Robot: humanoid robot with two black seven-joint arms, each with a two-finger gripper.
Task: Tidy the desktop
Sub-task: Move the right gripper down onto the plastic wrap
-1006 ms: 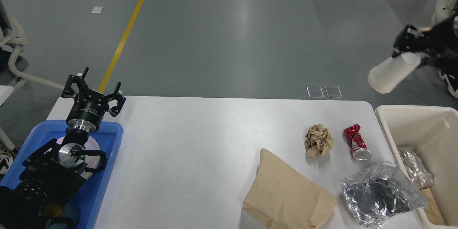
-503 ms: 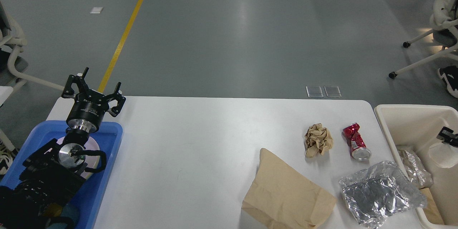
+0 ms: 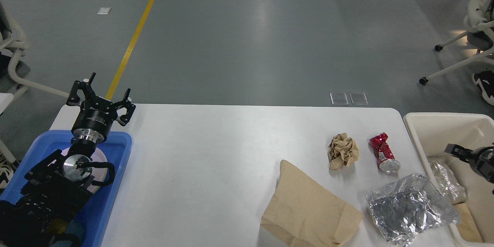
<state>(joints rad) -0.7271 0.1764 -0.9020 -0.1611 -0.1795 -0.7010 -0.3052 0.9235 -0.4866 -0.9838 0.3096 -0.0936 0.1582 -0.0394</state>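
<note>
The white desktop (image 3: pixel 216 150) holds litter on its right side: a crumpled brown paper ball (image 3: pixel 343 150), a crushed red can (image 3: pixel 383 153), a flat brown paper bag (image 3: pixel 308 210) and a crumpled foil wrapper (image 3: pixel 411 208). My left gripper (image 3: pixel 102 95) is open and empty, raised over the far end of the blue tray (image 3: pixel 119 144) at the left. My right gripper (image 3: pixel 457 151) reaches in from the right edge over the cream bin (image 3: pixel 436 123). Only its dark tip shows, so its fingers cannot be told apart.
The blue tray holds a pale plate (image 3: pixel 101 157), partly hidden by my left arm. The cream bin holds foil (image 3: pixel 445 181) and brown paper (image 3: pixel 469 220). Office chair legs (image 3: pixel 451 60) stand on the grey floor at the far right.
My right arm came down from high at the right, holding a white cup, into the cream bin. The cup no longer shows. The left arm has not moved.
</note>
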